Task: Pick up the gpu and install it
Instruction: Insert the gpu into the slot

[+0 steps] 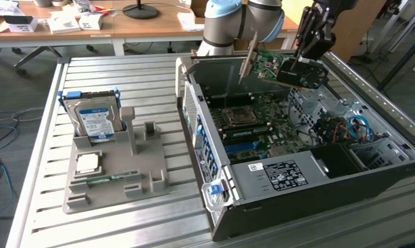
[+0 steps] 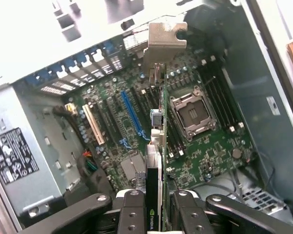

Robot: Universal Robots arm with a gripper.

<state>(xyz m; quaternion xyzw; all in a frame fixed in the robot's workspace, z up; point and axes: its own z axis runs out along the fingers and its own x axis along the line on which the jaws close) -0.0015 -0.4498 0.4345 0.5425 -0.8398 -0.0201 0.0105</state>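
Exterior view: hand [image 1: 305, 58] up in the air over the open computer case [image 1: 290, 150], clenched on the gpu [image 1: 281, 68]. The gpu hangs tilted above the far end of the case, clear of the motherboard [image 1: 262, 126] below it. Its silver bracket [image 1: 248, 58] points down on the exterior view's left side, and the black cooler sits right under the hand. The case lies on its side on the slatted metal surface [image 1: 124, 67], filling the half toward the exterior view's right. A grey parts tray [image 1: 118, 191] sits near the surface's edge on the exterior view's left. A hard drive [image 1: 94, 118] with a blue label stands upright at the tray's far end. A small ram stick [image 1: 113, 179] lies in a slot near its front. The arm [image 1: 243, 20] rises behind the far edge of the case.

Wrist view: looking down into the case. The gpu [image 2: 155, 165] is seen edge-on, gripped between the two black fingers [image 2: 132, 212] of the hand [image 2: 158, 217]. The bracket [image 2: 164, 41] is at the end away from the hand. The card hangs over the motherboard [image 2: 210, 146], lined up between the blue slot [image 2: 132, 117] and the cpu socket [image 2: 193, 114], not seated. A tan slot [image 2: 93, 125] lies beyond the blue one. A sticker label [image 2: 12, 156] sits on the box in the case corner.
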